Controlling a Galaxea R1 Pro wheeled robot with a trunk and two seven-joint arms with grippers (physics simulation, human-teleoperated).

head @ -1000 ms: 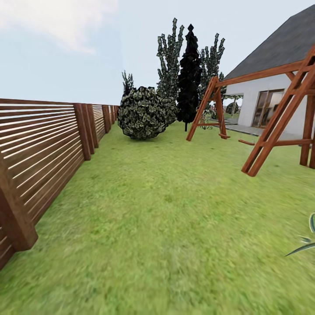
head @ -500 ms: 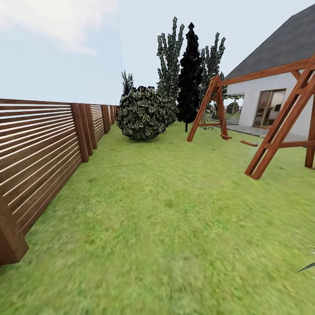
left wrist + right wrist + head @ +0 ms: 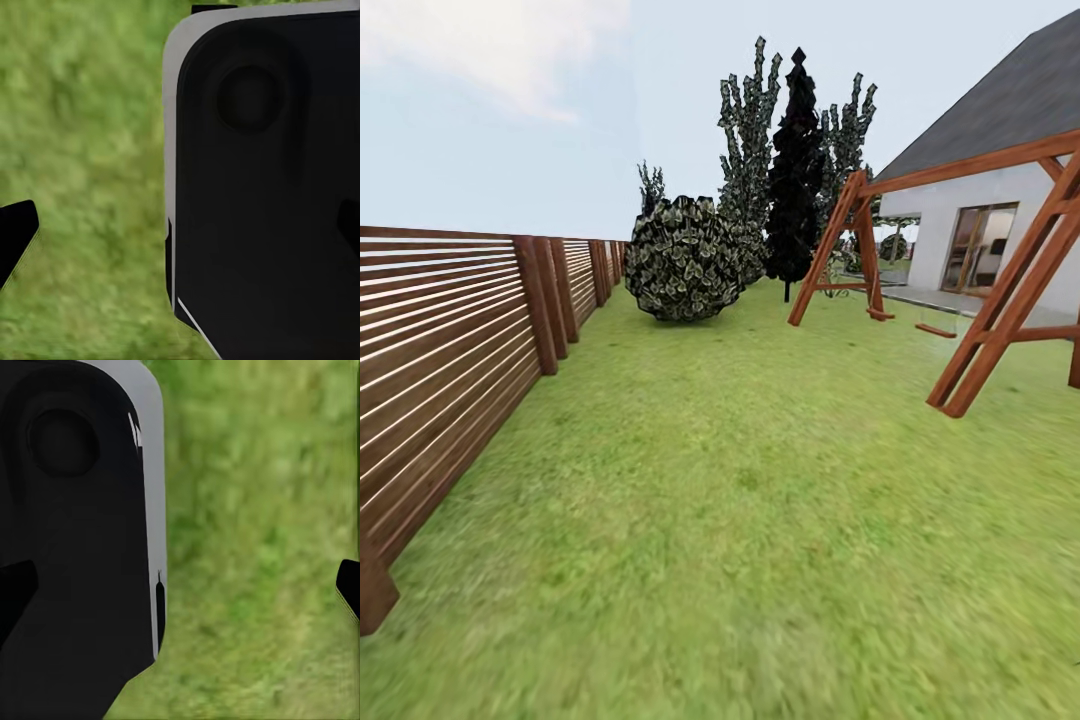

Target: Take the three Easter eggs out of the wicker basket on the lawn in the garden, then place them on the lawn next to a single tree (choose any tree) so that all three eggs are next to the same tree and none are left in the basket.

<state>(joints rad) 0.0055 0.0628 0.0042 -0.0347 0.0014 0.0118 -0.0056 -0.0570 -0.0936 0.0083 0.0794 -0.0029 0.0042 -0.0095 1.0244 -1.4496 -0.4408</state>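
Rolling forward since the earlier frames, the view carries the fence [image 3: 450, 330] post and swing frame [image 3: 1000, 290] outward; basket and eggs lie off the lawn [image 3: 740, 520] stretch ahead, direction unknown, and both grippers are open and empty

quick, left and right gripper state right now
left gripper: open, holding nothing, over the lawn.
right gripper: open, holding nothing, over the lawn.

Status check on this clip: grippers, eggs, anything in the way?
Left fingers apart, nothing between; right fingers likewise. Eggs, basket not sighted. Lawn ahead, fence alongside, swing frame opposite.
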